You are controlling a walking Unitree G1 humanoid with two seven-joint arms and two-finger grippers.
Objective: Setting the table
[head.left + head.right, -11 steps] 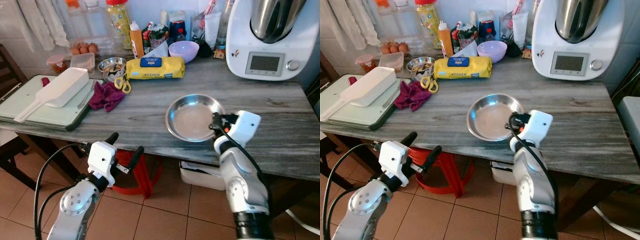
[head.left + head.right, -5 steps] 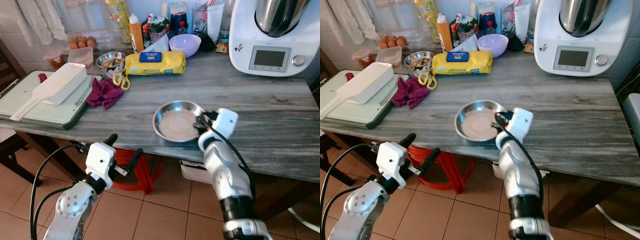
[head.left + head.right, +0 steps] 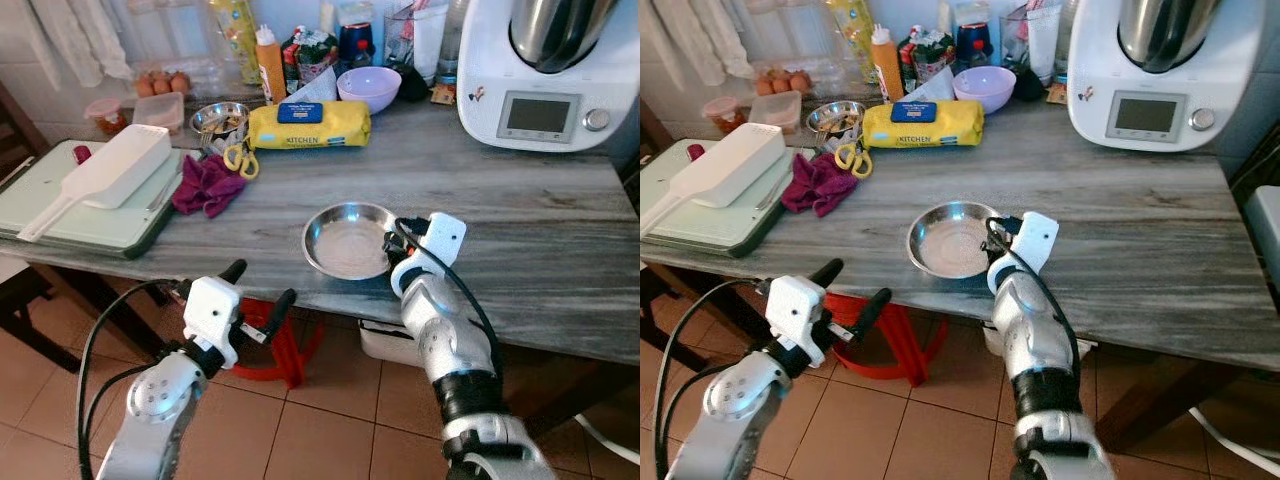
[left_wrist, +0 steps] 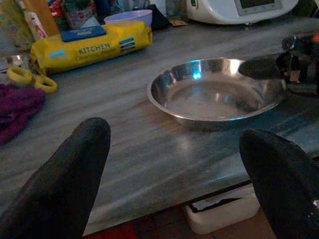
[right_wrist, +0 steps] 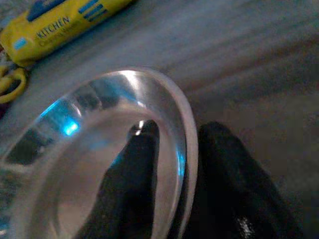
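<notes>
While right gripper (image 3: 398, 238) pinched steel plate (image 3: 345, 240) rim, one finger inside, one outside | step: positioning plate near table (image 3: 560, 250) edge | left gripper (image 3: 258, 291) spread, empty | next: release cleanly.

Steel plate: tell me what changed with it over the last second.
The right gripper, clamped on the steel plate rim, has lowered it onto the table toward the near edge and the robot's left. The left gripper stays open in front of the edge. The yellow pack and scissors have not moved.
</notes>
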